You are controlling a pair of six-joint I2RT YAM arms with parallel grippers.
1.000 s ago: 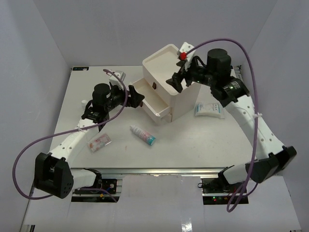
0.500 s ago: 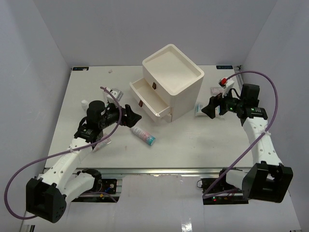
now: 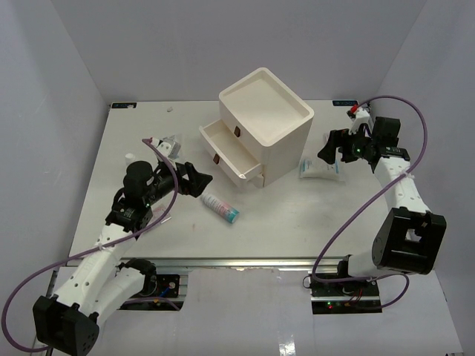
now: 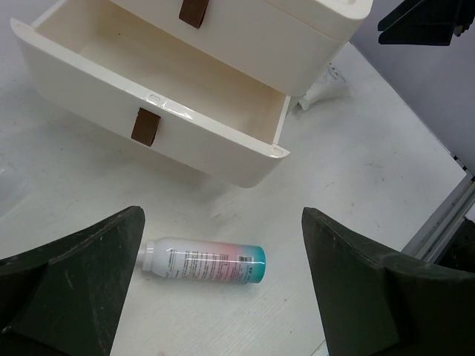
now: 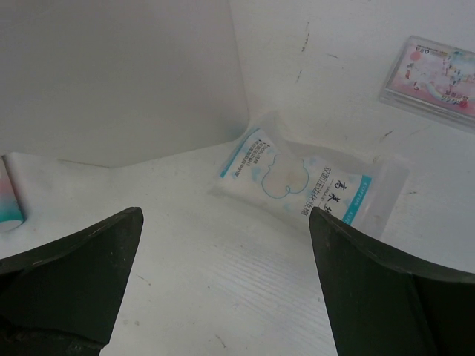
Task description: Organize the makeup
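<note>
The white tube with a teal cap [image 3: 220,207] lies on the table in front of the cream drawer box [image 3: 256,133]. In the left wrist view the tube [image 4: 204,263] lies below and between the fingers. My left gripper [image 3: 197,180] [image 4: 223,222] is open and empty above it. My right gripper [image 3: 334,148] [image 5: 225,222] is open and empty above the blue-print sachet [image 3: 320,169] [image 5: 304,182], right of the box. A pink-print sachet [image 5: 434,74] lies beyond it. A small white bottle [image 3: 130,157] stands at the left. No sponges show.
The box's lower drawer stands pulled out toward the left arm, and it is empty. The box's side wall [image 5: 119,74] stands close to the left of my right gripper. The table's near edge rail [image 3: 245,262] runs in front of the tube.
My right arm has left the box top and swung to the right side, over the blue-print sachet. My left arm has drawn back from the drawer to above the tube.
</note>
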